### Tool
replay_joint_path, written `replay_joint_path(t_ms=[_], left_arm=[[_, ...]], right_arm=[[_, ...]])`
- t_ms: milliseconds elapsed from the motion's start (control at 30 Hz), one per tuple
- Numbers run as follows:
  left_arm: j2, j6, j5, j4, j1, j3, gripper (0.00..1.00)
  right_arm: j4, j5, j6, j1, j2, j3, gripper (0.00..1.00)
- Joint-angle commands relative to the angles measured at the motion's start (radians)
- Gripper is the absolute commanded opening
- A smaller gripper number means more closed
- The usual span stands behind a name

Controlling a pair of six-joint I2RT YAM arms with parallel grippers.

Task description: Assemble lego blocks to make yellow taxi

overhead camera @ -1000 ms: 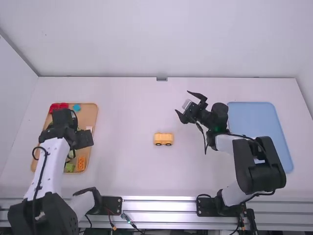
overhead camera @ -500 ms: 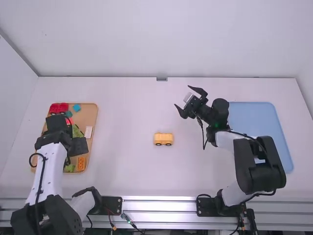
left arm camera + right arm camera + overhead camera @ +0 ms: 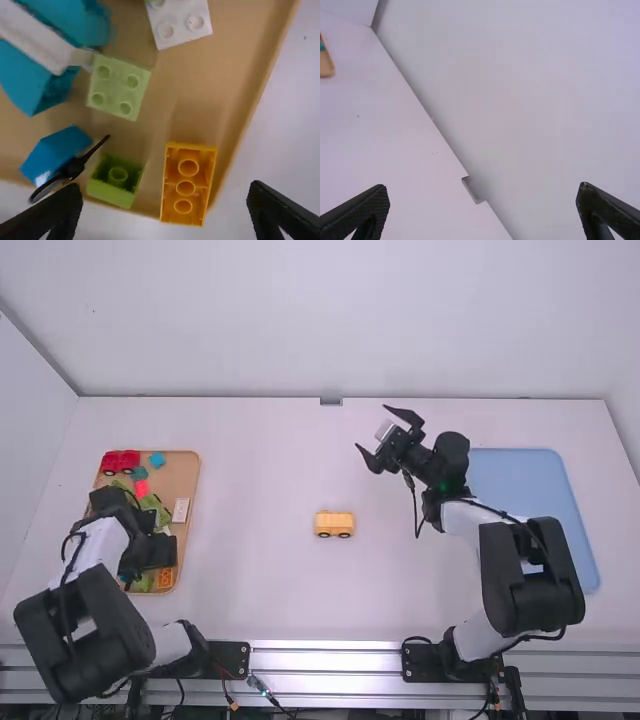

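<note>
Drawn back toward its own base, the left arm's end effector (image 3: 150, 552) has moved from the middle of the tan tray (image 3: 188, 465) to above its near end, while the right one (image 3: 371, 428) has edged slightly farther from its base. Both have their fingers spread wide, with nothing held between them.

On the counter (image 3: 270, 590), between the two arms, the yellow block car (image 3: 334, 524) sits upright on black wheels, in the same place as before. Inside the tray, near its edge, lies an orange block (image 3: 186, 186), hollow underside up with three round tubes showing. Just beside it is a green block (image 3: 114, 181), also hollow side up; a pale green block (image 3: 118, 87) and a white block (image 3: 179, 22) lie studs up. The tray's far end holds a red block car (image 3: 120, 462) and a blue piece (image 3: 157, 459). Beyond the right end effector, toward the right side, is a light blue tray (image 3: 520, 490).
</note>
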Motion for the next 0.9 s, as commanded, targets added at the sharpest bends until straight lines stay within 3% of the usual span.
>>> replay_joint_path(t_ms=[0,267,733,867], left_arm=[[0.043,0.05,0.017,0.005,-0.002,-0.008,0.8],[0.074,0.048,0.018,-0.008,-0.009,0.011,0.65],[0.074,0.066,0.07,0.065,-0.002,-0.024,0.57],[0.074,0.047,0.077,0.063,-0.003,-0.026,0.61]], right_arm=[[-0.008,-0.031,0.011,0.002,-0.023,0.045,0.99],[0.006,-0.055,0.063,0.002,-0.023,0.053,0.99],[0.007,-0.063,0.063,0.002,-0.023,0.053,0.99],[0.021,-0.063,0.078,0.002,-0.023,0.052,0.99]])
